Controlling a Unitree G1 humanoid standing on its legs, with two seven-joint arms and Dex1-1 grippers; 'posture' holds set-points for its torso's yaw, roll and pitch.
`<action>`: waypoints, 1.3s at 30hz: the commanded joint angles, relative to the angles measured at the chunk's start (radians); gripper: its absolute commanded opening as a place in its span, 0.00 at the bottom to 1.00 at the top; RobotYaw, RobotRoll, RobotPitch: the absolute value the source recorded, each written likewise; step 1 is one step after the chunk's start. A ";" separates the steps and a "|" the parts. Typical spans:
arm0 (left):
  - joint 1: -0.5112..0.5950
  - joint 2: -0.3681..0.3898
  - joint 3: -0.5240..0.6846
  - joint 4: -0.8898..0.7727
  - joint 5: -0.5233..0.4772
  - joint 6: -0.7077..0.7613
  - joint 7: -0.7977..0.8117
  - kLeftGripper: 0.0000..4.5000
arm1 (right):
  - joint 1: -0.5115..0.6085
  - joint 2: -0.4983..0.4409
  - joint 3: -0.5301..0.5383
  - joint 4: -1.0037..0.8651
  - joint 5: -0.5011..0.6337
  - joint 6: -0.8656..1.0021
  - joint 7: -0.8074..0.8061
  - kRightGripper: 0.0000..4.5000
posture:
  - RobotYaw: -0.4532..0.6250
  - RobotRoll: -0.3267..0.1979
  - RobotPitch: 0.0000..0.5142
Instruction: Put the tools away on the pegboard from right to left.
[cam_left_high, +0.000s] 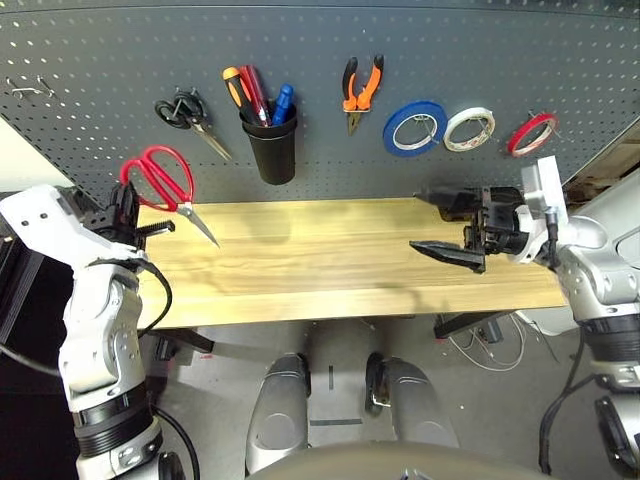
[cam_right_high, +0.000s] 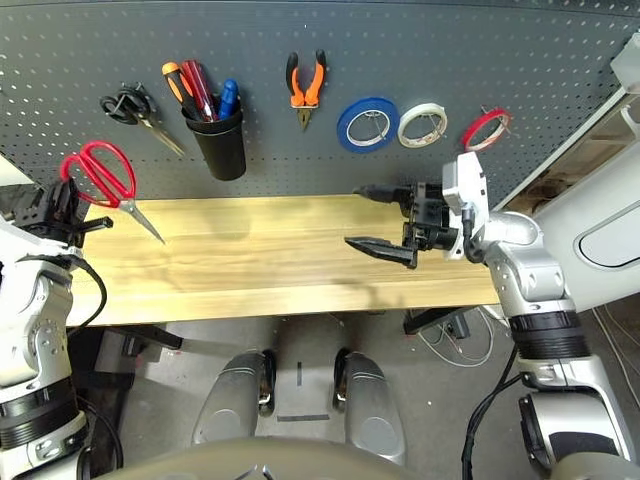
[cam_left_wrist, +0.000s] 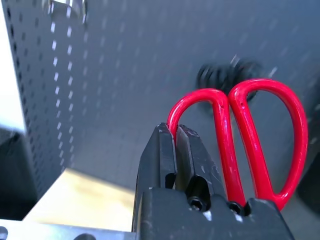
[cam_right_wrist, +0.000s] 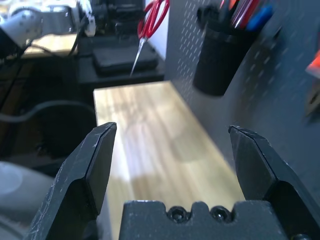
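My left gripper (cam_left_high: 128, 207) is shut on the red-handled scissors (cam_left_high: 160, 178), held above the table's left end with the blades (cam_left_high: 200, 224) pointing down to the right; the handles (cam_left_wrist: 260, 135) loom close in the left wrist view. On the pegboard (cam_left_high: 320, 60) hang the red tape ring (cam_left_high: 531, 133) at the far right and the orange-and-black pliers (cam_left_high: 360, 90). The red-handled screwdriver (cam_left_high: 254, 94) stands in the black cup (cam_left_high: 271, 145). My right gripper (cam_left_high: 447, 222) is open over the table's right part, holding nothing.
Black-handled scissors (cam_left_high: 185, 114) hang left of the cup. Blue tape (cam_left_high: 414, 127) and white tape (cam_left_high: 469, 129) hang between pliers and red ring. Bare hooks (cam_left_high: 30, 90) sit at the pegboard's upper left. The wooden table (cam_left_high: 320, 265) lies below.
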 joint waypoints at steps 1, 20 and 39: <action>-0.026 0.006 -0.001 0.014 -0.009 -0.020 0.001 0.00 | -0.016 -0.021 -0.033 -0.011 0.030 0.032 0.009 1.00 | 0.48 0.62 0.13; -0.143 0.021 -0.032 0.161 0.003 -0.090 -0.018 0.00 | 0.037 -0.089 -0.167 -0.226 0.166 0.193 -0.084 1.00 | 0.40 0.62 0.11; -0.252 0.032 -0.039 0.435 0.021 -0.227 -0.003 0.00 | 0.085 -0.088 -0.161 -0.319 0.177 0.220 -0.154 1.00 | 0.35 0.62 0.10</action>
